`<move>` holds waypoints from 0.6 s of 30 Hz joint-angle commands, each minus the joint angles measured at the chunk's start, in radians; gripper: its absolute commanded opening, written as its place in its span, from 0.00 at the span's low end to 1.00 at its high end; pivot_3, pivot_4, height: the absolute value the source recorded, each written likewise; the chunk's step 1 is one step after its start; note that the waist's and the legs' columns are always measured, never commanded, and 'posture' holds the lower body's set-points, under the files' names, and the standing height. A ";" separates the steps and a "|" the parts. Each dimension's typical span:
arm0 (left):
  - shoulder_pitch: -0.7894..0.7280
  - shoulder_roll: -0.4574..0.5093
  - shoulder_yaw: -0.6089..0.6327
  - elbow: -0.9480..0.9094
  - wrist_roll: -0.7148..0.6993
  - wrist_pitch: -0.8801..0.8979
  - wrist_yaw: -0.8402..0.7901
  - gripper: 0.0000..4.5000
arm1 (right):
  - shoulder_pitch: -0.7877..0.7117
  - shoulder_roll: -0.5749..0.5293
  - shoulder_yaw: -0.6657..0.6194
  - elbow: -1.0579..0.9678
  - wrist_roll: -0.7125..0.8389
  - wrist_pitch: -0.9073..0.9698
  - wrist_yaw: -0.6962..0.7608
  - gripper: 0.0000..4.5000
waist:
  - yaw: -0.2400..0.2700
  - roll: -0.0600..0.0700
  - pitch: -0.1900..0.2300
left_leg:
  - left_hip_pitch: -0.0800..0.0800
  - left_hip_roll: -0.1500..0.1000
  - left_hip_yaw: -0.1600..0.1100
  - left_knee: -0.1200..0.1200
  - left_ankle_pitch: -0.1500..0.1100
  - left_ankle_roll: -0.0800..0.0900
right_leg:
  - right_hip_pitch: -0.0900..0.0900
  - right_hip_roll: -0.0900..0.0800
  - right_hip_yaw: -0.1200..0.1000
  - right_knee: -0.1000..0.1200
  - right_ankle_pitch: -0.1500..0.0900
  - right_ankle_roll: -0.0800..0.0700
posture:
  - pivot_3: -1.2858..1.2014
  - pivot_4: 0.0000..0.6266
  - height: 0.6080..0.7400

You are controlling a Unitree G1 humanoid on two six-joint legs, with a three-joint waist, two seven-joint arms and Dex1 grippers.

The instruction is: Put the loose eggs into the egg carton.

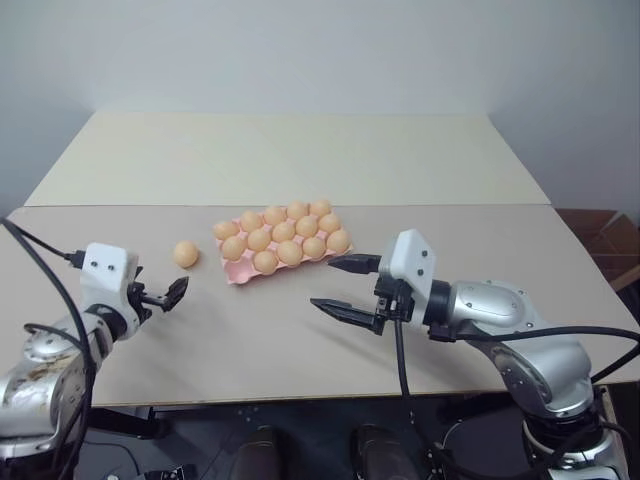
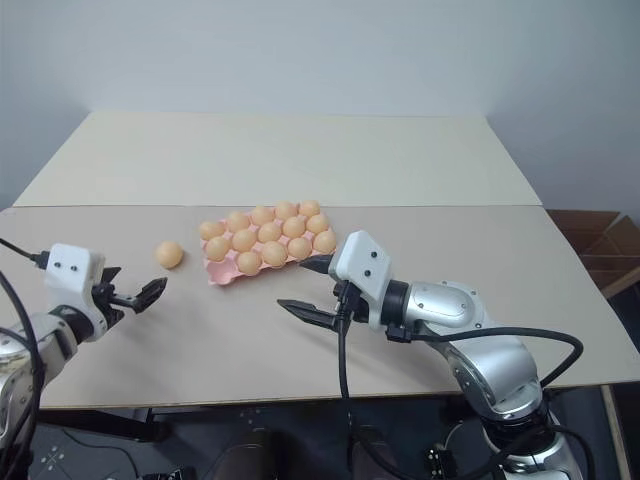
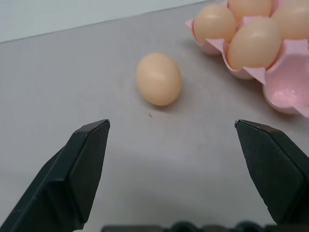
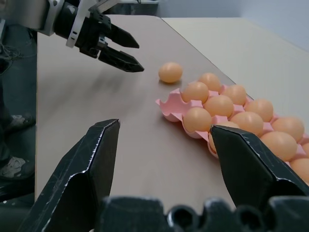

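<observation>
One loose egg (image 1: 186, 253), pale orange-tan, lies on the table just left of the egg carton (image 1: 240, 272). The carton is a pink tray that holds several eggs; its near-left corner cup (image 3: 285, 92) is bare. My left gripper (image 1: 176, 292) hovers open and empty a short way in front of the loose egg (image 3: 159, 79), pointing toward it. My right gripper (image 1: 325, 283) is open and empty near the carton's right front corner, with its fingers pointing left.
The tan table has a seam across it behind the carton, with a second tabletop (image 1: 300, 150) beyond. A cardboard box (image 1: 610, 240) stands off the right side. Black cables hang from both arms near the table's front edge.
</observation>
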 commanded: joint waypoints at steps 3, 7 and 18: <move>-0.088 -0.023 -0.051 0.061 0.053 -0.006 0.055 1.00 | -0.046 0.020 0.027 -0.002 -0.018 -0.045 -0.015 0.80 | 0.003 0.000 0.000 | -0.001 0.000 0.000 0.000 0.000 0.000 | 0.000 0.000 0.000 0.000 0.000 0.000 | 0.52 0.24 1.00; -0.156 -0.033 -0.080 0.151 0.072 -0.018 0.056 1.00 | -0.066 0.036 0.057 0.015 -0.045 -0.063 -0.025 0.80 | 0.002 0.000 0.000 | -0.001 0.000 0.000 0.000 0.000 0.000 | -0.001 0.000 0.000 0.000 0.000 0.000 | 0.52 0.24 1.00; -0.337 -0.045 -0.151 0.435 0.115 -0.069 0.015 1.00 | -0.106 0.075 0.092 0.063 -0.092 -0.106 -0.032 0.80 | 0.002 0.000 0.000 | -0.002 0.000 0.000 0.000 0.000 0.000 | -0.001 0.000 0.000 0.000 0.001 0.001 | 0.52 0.24 1.00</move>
